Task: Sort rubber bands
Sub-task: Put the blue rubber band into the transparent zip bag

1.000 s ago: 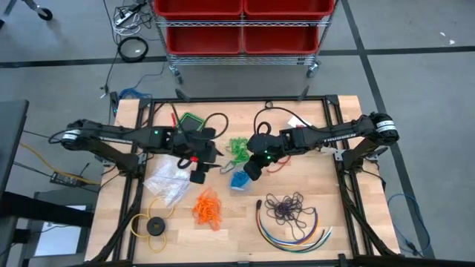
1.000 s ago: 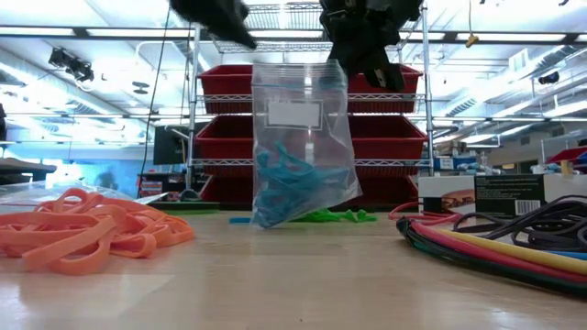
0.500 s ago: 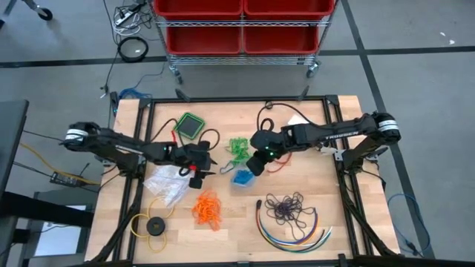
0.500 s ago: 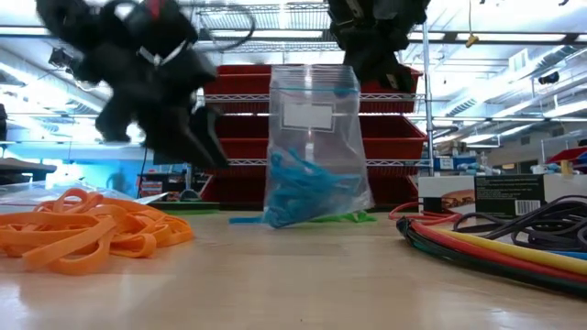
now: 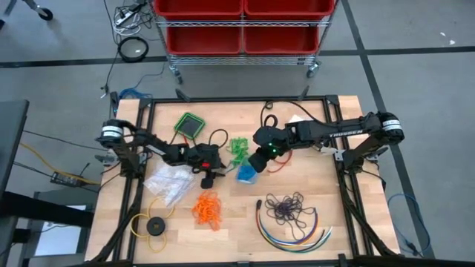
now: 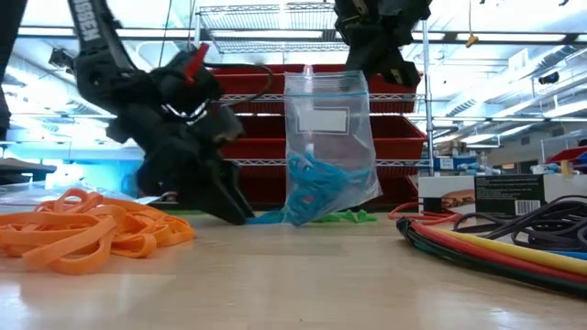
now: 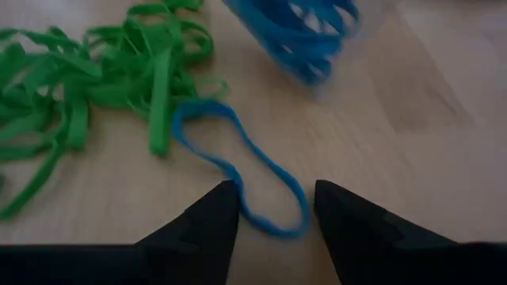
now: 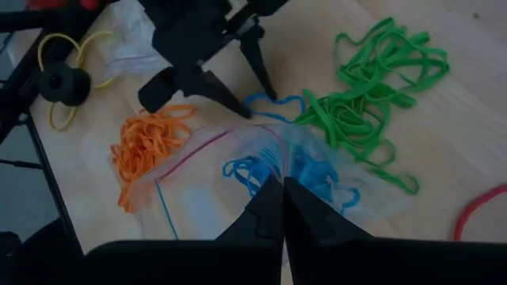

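My right gripper (image 8: 279, 207) clenches the clear bag (image 6: 328, 137) of blue rubber bands (image 6: 316, 188) mid-desk; left gripper (image 7: 273, 210), jaws released, straddles a loose blue band (image 7: 238, 162) beside green bands (image 5: 238, 147).

Dark jointed arms, green lights, red accents

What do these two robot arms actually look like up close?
Both arms are black and slender. The right arm carries white lettering along its link, a silver ring at its shoulder and a small green light near the wrist. The left arm has a silver shoulder ring and red accents by its wrist. The left gripper's fingers are dark, pointed wedges.
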You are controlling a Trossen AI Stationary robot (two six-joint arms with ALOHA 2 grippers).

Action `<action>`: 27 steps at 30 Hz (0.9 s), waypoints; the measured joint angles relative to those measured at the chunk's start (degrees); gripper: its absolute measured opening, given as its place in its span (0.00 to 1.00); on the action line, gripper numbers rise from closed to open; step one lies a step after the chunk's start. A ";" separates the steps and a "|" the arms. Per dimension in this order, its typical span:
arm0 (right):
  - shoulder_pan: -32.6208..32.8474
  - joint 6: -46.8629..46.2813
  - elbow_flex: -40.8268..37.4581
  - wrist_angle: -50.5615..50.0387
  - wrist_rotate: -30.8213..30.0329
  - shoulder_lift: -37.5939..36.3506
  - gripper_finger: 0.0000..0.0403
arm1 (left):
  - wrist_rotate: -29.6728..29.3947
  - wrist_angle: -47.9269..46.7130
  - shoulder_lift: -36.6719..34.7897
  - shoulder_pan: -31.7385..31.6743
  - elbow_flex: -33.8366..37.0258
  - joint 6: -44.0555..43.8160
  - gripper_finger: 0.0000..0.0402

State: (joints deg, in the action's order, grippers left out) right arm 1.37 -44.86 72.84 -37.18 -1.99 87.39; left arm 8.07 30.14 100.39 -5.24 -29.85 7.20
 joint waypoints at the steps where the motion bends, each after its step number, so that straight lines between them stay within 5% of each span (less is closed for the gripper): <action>1: 0.14 0.01 0.02 0.16 -0.02 0.00 0.00 | 0.00 -0.20 1.06 -0.35 -0.90 -0.02 0.45; 4: 0.66 0.02 0.00 0.16 -0.01 0.00 0.00 | -0.21 -2.49 2.70 -1.10 -3.36 -0.10 0.36; 9: 1.52 0.02 0.00 0.13 -0.10 0.00 0.00 | -0.63 -6.64 1.63 -1.81 -4.40 1.49 0.04; 16: 2.22 0.11 0.00 0.24 -1.08 0.00 0.00 | 2.22 -16.47 -6.43 -1.80 -3.70 1.84 0.01; 27: 1.55 -5.09 0.02 0.75 0.18 1.18 0.00 | 4.22 -21.38 -31.16 5.87 -5.94 5.24 0.00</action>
State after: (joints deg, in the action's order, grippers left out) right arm 2.92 -49.95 72.86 -36.43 -1.80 88.57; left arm 12.29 8.76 69.24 0.63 -35.79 12.45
